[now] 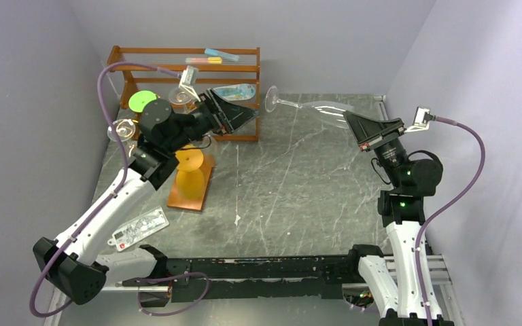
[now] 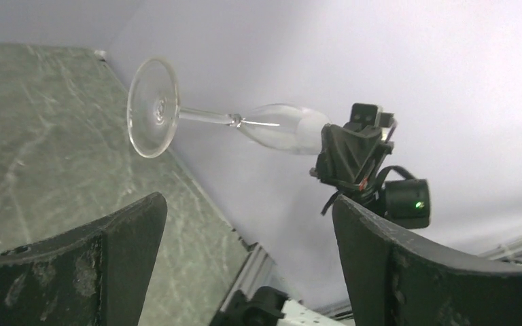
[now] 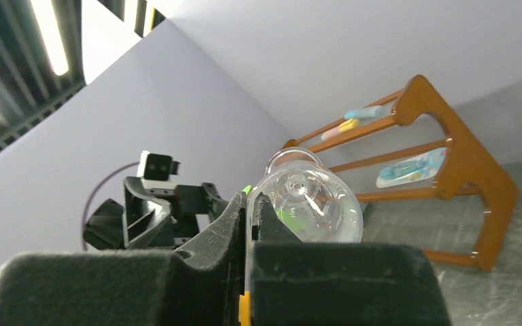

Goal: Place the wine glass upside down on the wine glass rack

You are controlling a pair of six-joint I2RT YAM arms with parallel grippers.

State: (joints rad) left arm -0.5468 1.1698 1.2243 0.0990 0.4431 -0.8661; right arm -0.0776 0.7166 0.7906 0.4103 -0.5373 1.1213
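Observation:
The clear wine glass [image 1: 306,106] lies horizontal in the air over the back of the table, its foot pointing left. My right gripper [image 1: 350,121] is shut on the rim of its bowl; in the right wrist view the bowl [image 3: 309,204] bulges just beyond the pinched fingertips [image 3: 253,204]. My left gripper [image 1: 250,114] stands open just left of the foot, not touching it. From the left wrist the glass [image 2: 272,125] floats above the wide-apart jaws [image 2: 248,204]. The wine glass rack [image 1: 190,180], gold wire on a copper base, stands below the left arm and is partly hidden by it.
A brown wooden shelf unit [image 1: 241,51] with small items stands at the back left. Two other clear glasses [image 1: 124,129] [image 1: 180,95] sit near the rack, beside a green disc [image 1: 143,100]. A white card [image 1: 139,227] lies at the front left. Walls close in on both sides.

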